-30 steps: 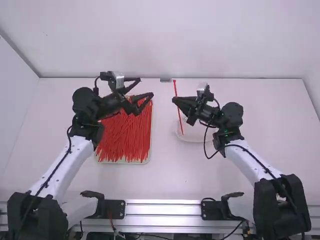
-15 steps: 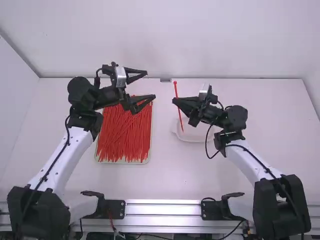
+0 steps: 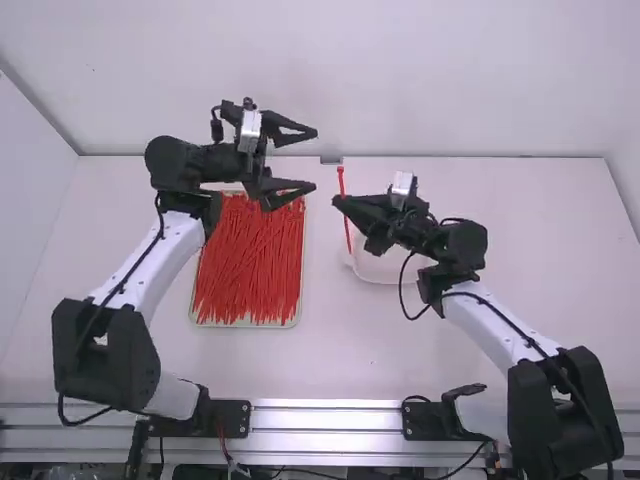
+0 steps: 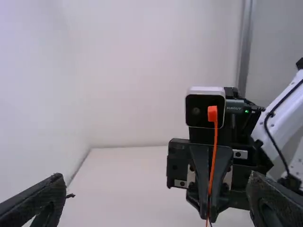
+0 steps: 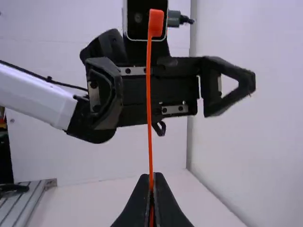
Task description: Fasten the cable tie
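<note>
My right claw (image 5: 150,185): shut tight on red cable tie (image 5: 150,94); tie upright, head uppermost, strap rising from between my fingertips. Clear tub (image 3: 375,270) below, on bench (image 3: 560,220). My left claw (image 3: 303,160): fingers spread wide, nothing held, facing tie, apart from it, raised beyond tray (image 3: 296,322) of red ties.

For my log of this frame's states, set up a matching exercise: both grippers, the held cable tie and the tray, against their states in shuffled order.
Things:
1. left gripper
2. right gripper
3. single cable tie
4. tray

States:
A. full of loose red ties
B. upright, head on top
C. open, holding nothing
D. shut on a tie

Pairs: 1-C, 2-D, 3-B, 4-A
</note>
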Controlling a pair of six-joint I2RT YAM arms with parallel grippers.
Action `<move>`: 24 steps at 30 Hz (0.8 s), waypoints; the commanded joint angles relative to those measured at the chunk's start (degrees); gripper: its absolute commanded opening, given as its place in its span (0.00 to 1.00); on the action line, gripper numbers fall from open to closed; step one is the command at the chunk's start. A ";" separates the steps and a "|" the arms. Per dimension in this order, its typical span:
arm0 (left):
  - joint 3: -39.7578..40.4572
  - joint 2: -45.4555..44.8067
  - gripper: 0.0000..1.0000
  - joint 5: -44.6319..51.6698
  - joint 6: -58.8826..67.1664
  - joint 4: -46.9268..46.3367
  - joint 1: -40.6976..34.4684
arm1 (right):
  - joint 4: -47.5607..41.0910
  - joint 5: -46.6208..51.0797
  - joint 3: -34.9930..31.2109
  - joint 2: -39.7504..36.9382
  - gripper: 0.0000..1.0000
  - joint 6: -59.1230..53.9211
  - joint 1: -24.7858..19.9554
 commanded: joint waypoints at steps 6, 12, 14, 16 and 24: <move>2.19 0.15 0.89 -0.35 -5.86 2.25 -3.41 | 1.03 4.70 1.84 -0.11 0.00 -4.04 3.02; 2.19 0.15 0.72 -2.23 -8.81 2.23 -3.26 | 1.03 6.36 1.84 -0.11 0.00 -5.20 3.93; 2.19 0.15 0.64 -2.21 -8.81 2.23 -3.74 | 1.01 6.51 1.84 -0.11 0.00 -5.22 3.93; 2.19 0.15 0.58 -2.23 -8.81 2.25 -3.78 | 0.87 7.23 1.84 -0.11 0.00 -5.25 4.22; 2.19 0.15 0.56 -3.23 -13.79 5.31 -3.80 | 0.96 7.50 1.84 -0.11 0.00 -6.32 4.79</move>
